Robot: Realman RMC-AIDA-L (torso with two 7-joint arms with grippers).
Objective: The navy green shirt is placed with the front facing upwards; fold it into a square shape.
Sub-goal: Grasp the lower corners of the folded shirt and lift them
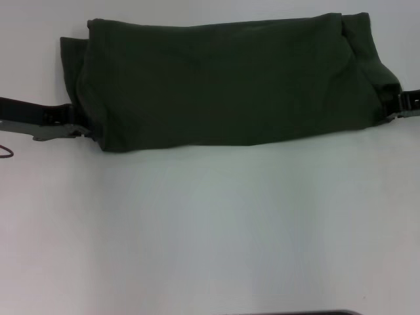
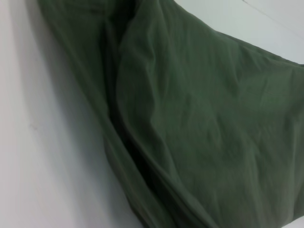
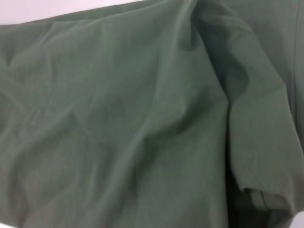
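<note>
One folded navy green shirt (image 1: 223, 85), left gripper (image 1: 84, 131) and right gripper (image 1: 394, 113) at its ends.

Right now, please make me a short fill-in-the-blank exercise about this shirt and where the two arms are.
1. The navy green shirt lies folded into a wide band on a ____ table.
2. The left pincer sits at the shirt's ____ end.
3. The right pincer sits at the band's ____ end.
4. In the head view, the chest lettering is ____.

Missing words: white; left; right; hidden
</note>
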